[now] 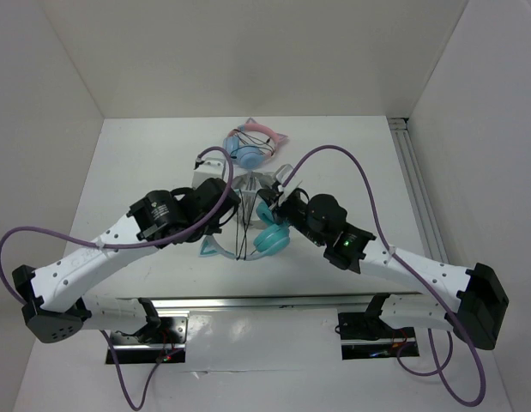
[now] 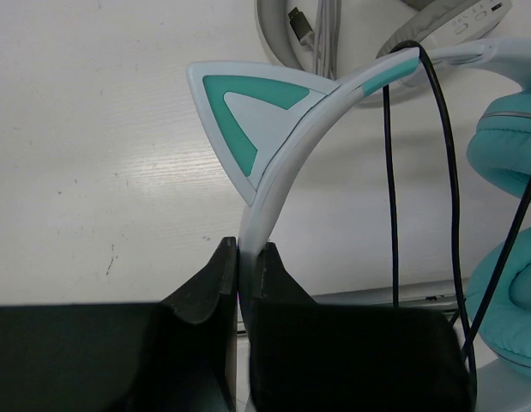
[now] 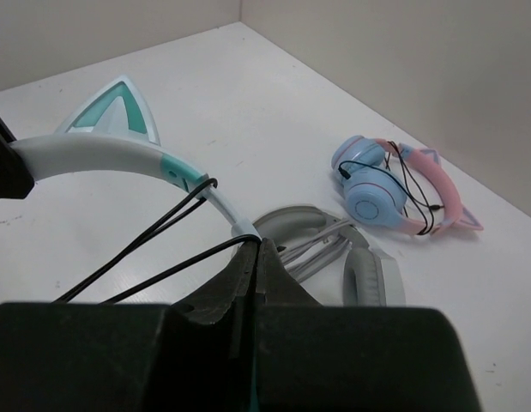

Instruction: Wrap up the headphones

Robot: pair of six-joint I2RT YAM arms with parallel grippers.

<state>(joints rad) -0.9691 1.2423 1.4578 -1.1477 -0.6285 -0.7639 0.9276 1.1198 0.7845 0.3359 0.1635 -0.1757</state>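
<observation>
**Item:** teal headphones (image 1: 267, 233), white headband, cat ears, thin black cable.

**Location:** centre of the top view, held between both arms above the bench (image 1: 136, 163). The ear cups sit toward the lower middle of the frame.

**Left fingers** (image 2: 224, 266): together, clamped on the headband (image 2: 282, 163) just below one cat ear (image 2: 248, 112). From the grip the band rises toward the upper right of the left wrist view.

**Right fingers** (image 3: 244, 264): together, closed at the other end of the band's arc. A strand of the cable (image 3: 153, 245) runs right up to them there. Whether they pinch band or cable, I cannot tell.

**Cable:** strands are draped over the band part-way along it and hang down toward the ear cups.

**Governing relation:** the band's long axis runs from one grip to the other, left to right across the top view. The cable crosses it roughly square-on, in the span between the two grips. By my reckoning, any further turn must pass crosswise round the band within that gap. The right arm, with the strand at its fingers, looks better placed to lead it, with the left serving as anchor.

**Also present:**
- Grey-white headphones (image 1: 252, 182) lie on the bench just above the grips in the top view.
- Blue-and-pink headphones (image 1: 252, 146) lie further up the frame.
- Both pairs are apart from the fingers.
</observation>
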